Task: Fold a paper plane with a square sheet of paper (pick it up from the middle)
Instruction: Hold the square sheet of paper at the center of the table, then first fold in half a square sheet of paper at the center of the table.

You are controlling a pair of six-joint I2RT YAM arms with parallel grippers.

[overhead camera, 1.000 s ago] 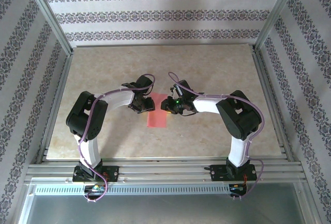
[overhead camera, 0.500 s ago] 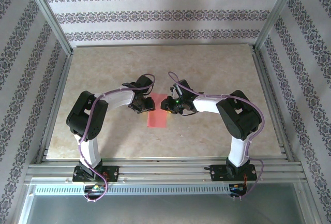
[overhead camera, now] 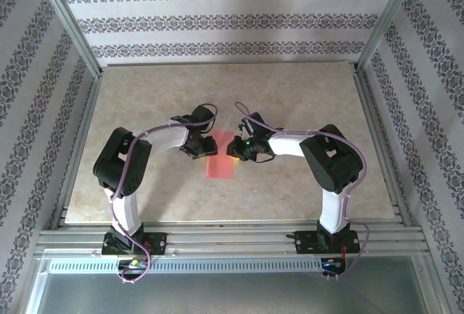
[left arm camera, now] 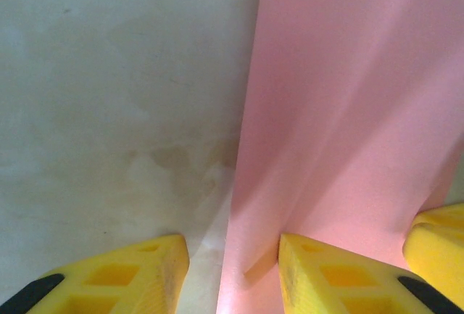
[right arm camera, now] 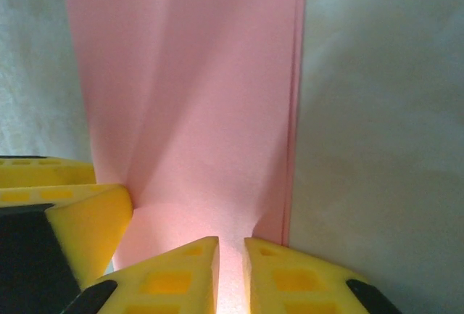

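The square sheet of paper (overhead camera: 220, 157) lies on the table as a salmon-pink, folded upright rectangle between both grippers. My left gripper (overhead camera: 197, 146) is at its left edge and stands open (left arm camera: 232, 278). One yellow finger (left arm camera: 127, 274) rests on bare table, the other finger (left arm camera: 337, 278) on the paper (left arm camera: 341, 96), whose edge runs between them. My right gripper (overhead camera: 236, 149) is at the right edge. Its jaws (right arm camera: 230, 274) are almost together, pinching a raised ridge of paper (right arm camera: 196, 111). The layered right edge shows beside them.
The pale marbled table (overhead camera: 304, 96) stretches wide behind and beside the arms. Metal frame rails (overhead camera: 232, 238) run along the near edge, and patterned walls close in the sides and back. In the right wrist view the left gripper's finger (right arm camera: 72, 212) sits close by.
The right gripper's jaws have narrowed onto the paper, and the right arm has edged slightly left. The left arm and the paper have stayed in place.
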